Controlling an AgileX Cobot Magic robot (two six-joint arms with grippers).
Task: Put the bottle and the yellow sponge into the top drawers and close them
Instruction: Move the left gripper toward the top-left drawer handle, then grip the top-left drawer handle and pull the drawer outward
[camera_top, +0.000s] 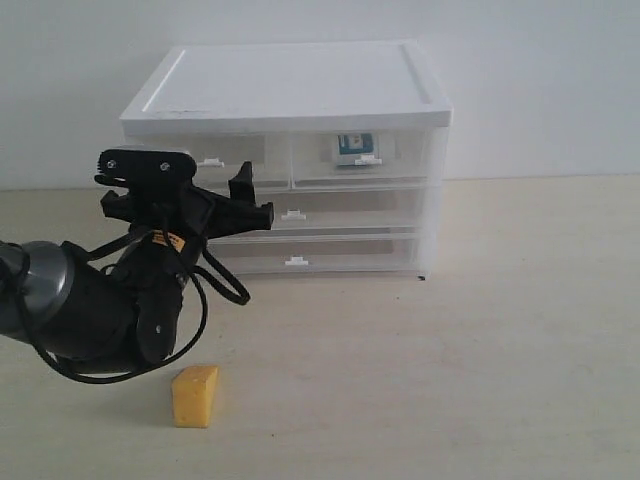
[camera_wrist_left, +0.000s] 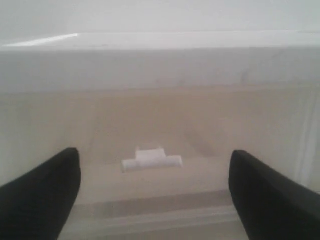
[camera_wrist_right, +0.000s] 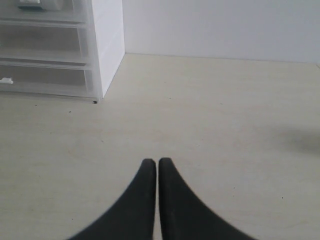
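Note:
The yellow sponge (camera_top: 195, 396) lies on the table, in front of the cabinet (camera_top: 300, 85) and below my left arm. The bottle (camera_top: 352, 146) shows through the front of the top right drawer (camera_top: 400, 155), which looks shut. My left gripper (camera_top: 255, 197) is open, close in front of the cabinet's left half. In the left wrist view its fingers (camera_wrist_left: 45, 190) stand wide apart on either side of the white handle (camera_wrist_left: 151, 159) of the top left drawer (camera_wrist_left: 160, 125), holding nothing. My right gripper (camera_wrist_right: 157, 162) is shut and empty above bare table.
Two full-width drawers (camera_top: 330, 215) sit below the top pair. The cabinet's right corner (camera_wrist_right: 107, 45) appears in the right wrist view, off to one side of the gripper. A pale wall (camera_top: 540, 80) rises behind the table (camera_top: 480, 350).

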